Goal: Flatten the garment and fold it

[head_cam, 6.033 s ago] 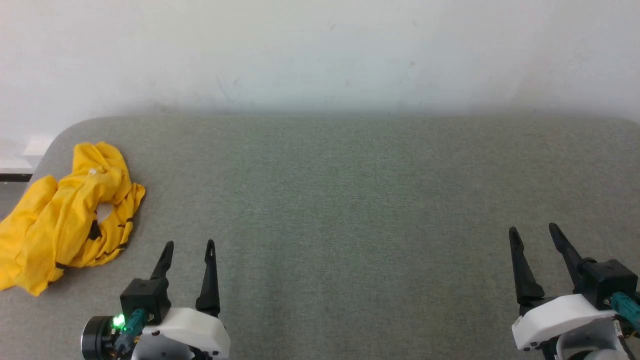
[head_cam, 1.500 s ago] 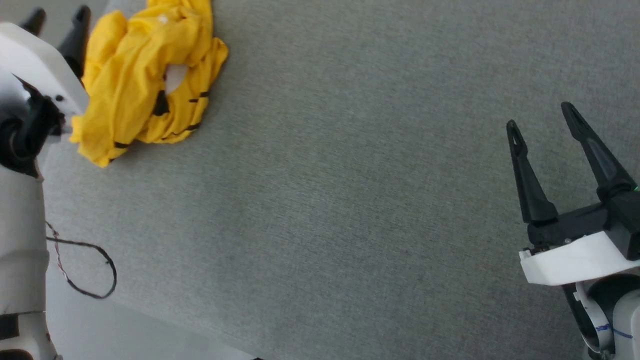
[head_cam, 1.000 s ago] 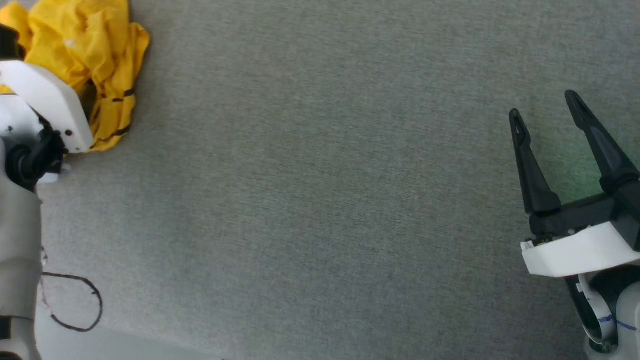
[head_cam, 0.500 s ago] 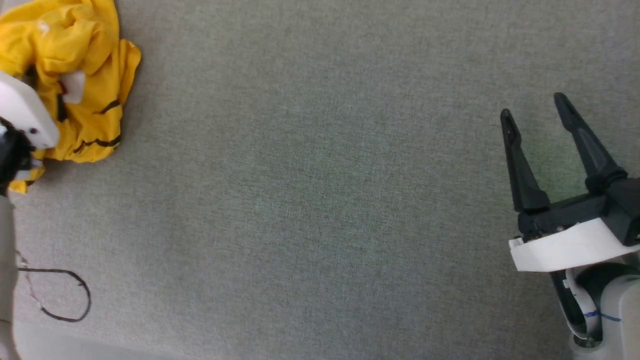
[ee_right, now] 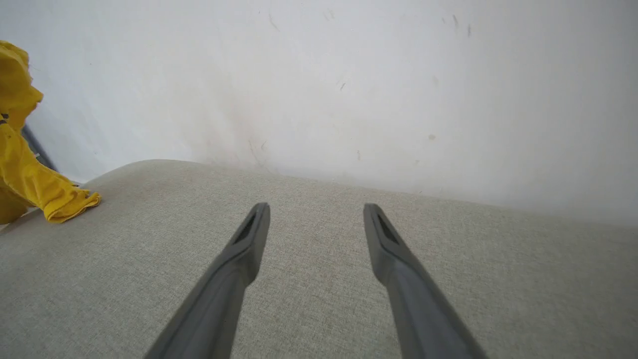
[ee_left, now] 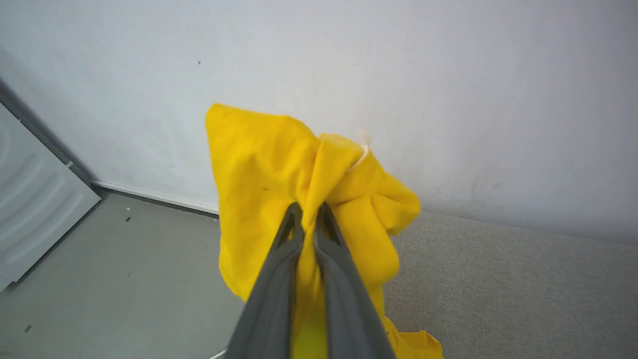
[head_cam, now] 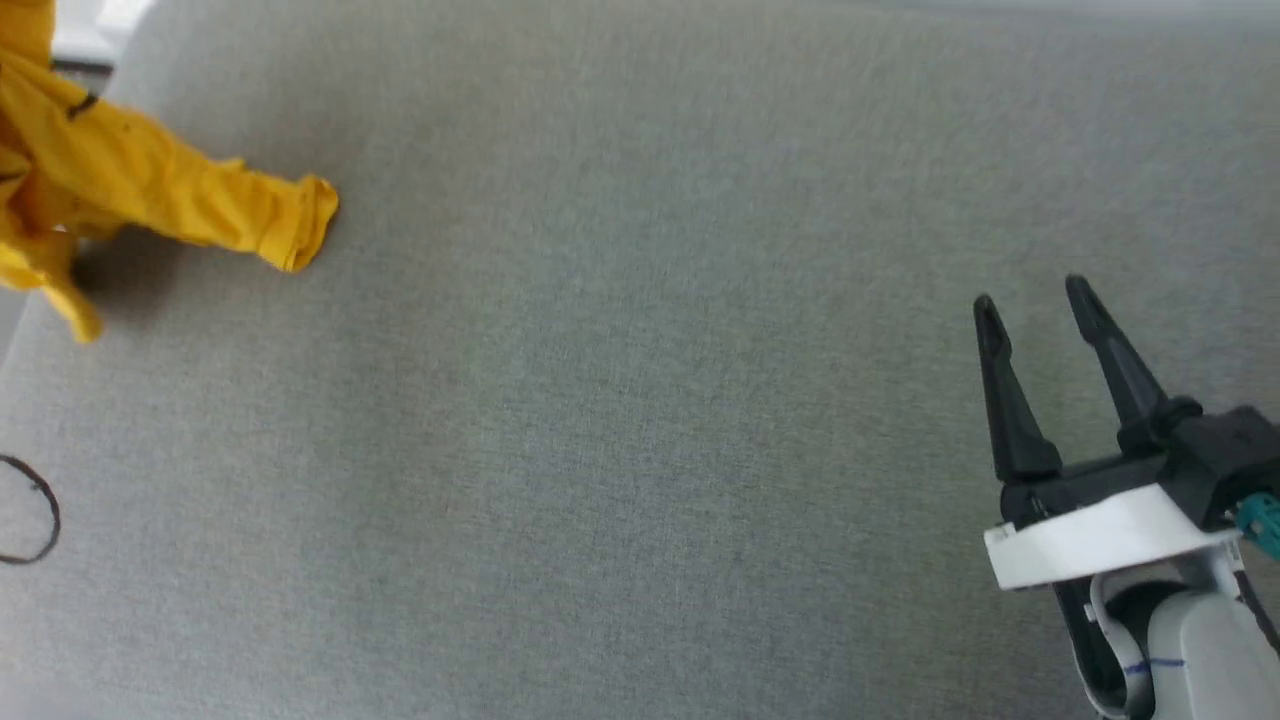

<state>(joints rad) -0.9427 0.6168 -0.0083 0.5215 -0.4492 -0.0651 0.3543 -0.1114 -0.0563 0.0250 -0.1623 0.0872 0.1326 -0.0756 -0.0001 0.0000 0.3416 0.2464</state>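
The garment (head_cam: pixel 150 195), a bright yellow T-shirt, hangs bunched at the far left of the head view, lifted off the grey surface with one sleeve end trailing right. In the left wrist view my left gripper (ee_left: pixel 308 212) is shut on a fold of the garment (ee_left: pixel 259 159), which drapes around both fingers. My right gripper (head_cam: pixel 1030 300) stands open at the lower right over bare fabric, holding nothing. The right wrist view shows its fingers (ee_right: pixel 249 239) spread apart, with the garment (ee_right: pixel 30 184) far off at the left edge.
A grey fabric-covered table (head_cam: pixel 640 400) spreads under everything, its left edge near the garment. A white wall (ee_right: pixel 349 75) runs behind it. A black cable loop (head_cam: pixel 30 520) hangs at the left. Grey floor (ee_left: pixel 99 274) and a pale panel (ee_left: pixel 35 194) lie beyond the table's end.
My left gripper has shut on the garment and lifted it off the table, so it now hangs bunched. The head camera has shifted. My right gripper stays open.
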